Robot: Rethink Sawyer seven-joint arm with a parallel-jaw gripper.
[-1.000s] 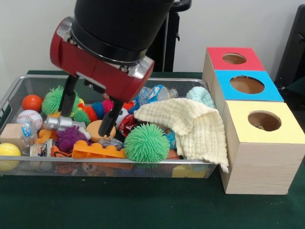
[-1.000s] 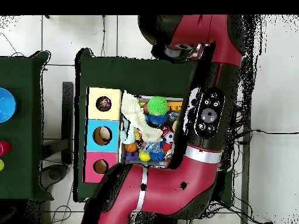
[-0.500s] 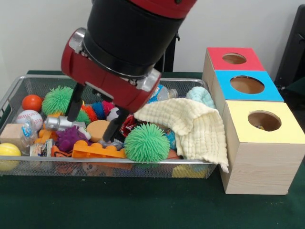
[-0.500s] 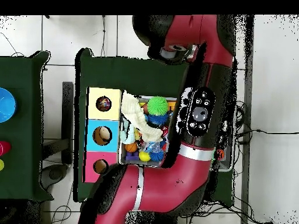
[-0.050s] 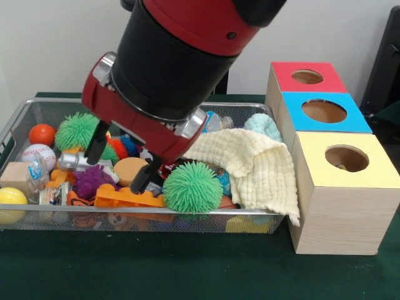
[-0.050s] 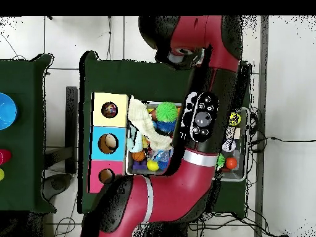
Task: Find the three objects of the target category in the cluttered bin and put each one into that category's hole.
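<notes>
The black two-fingered gripper [image 5: 120,164] hangs open in the air on the near side of the wire mesh bin [image 5: 37,110], its fingers lined up in the front view with the flat orange foam disc [image 5: 129,169]. The disc looks light and squashy, probably best pinched across its rim; the spiky green rubber ball [image 5: 192,187] appears just outside one finger.

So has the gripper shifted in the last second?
Yes. In the front view the gripper has moved a little lower.

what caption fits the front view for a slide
Open gripper held up near the toy-filled wire bin beside three colored hole boxes.
</notes>
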